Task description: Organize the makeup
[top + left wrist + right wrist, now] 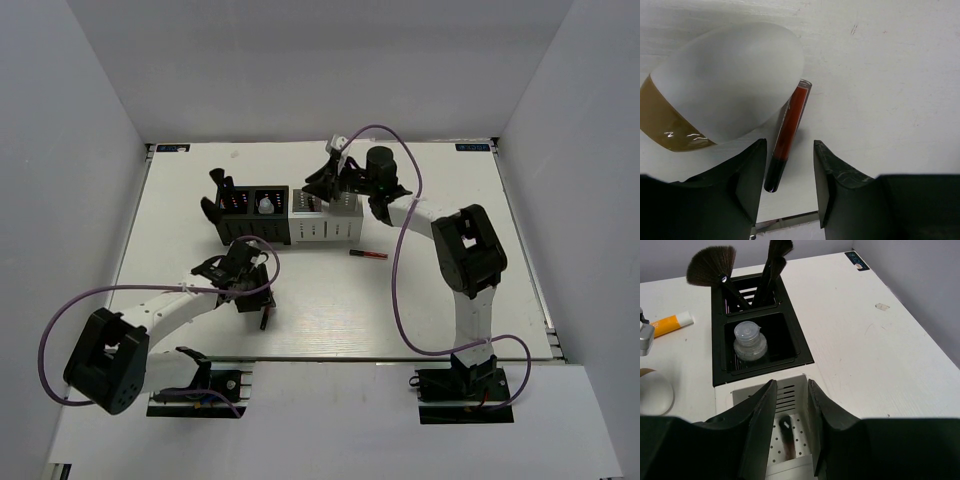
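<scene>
Left wrist view shows you the left gripper (789, 150), fingers spread, astride a red-and-black stick (790, 120) lying on the table (890, 75) beside the white egg-shaped sponge (730, 85), while your right gripper (791, 387) hangs unclenched above the white organizer (740, 393).

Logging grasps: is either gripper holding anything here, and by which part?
Nothing is held. The left gripper hangs open over the red-and-black stick lying on the table; the right gripper is open above the white organizer.

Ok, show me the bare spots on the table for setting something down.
Bare: the table right of the right arm, and the front-centre strip nearer than the lone red stick. Crowded: around the black organizer and the left hand.
</scene>
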Robot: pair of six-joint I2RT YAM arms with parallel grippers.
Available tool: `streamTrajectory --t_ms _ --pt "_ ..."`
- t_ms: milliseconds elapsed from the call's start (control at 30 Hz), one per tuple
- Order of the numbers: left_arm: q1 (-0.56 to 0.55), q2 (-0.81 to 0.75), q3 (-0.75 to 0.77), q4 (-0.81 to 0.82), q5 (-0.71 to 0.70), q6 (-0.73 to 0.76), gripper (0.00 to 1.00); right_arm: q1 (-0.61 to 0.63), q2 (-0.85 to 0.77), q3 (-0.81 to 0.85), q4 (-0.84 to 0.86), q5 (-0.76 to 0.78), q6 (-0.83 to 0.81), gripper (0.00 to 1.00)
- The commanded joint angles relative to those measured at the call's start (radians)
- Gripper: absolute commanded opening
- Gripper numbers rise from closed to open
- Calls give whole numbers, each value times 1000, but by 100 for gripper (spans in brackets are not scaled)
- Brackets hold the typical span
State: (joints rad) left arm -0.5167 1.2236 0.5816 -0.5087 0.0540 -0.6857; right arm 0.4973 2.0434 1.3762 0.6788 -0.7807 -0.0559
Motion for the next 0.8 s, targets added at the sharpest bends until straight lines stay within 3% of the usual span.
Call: streamTrajectory --t_ms 0,333,633,767 --pt "-13 2 41 -24 -39 -12 52 -11 -52 1 18 -5 2 37" --pt "-43 94 92 -36 -140 -17 44 -85 -204 -104 82 -72 145 37" --pt "-104 238 153 -45 -190 -9 38 -140 -321 -230 94 -109 140 37" --pt "-124 274 165 -47 -195 0 29 -172 -347 -253 96 -109 153 37"
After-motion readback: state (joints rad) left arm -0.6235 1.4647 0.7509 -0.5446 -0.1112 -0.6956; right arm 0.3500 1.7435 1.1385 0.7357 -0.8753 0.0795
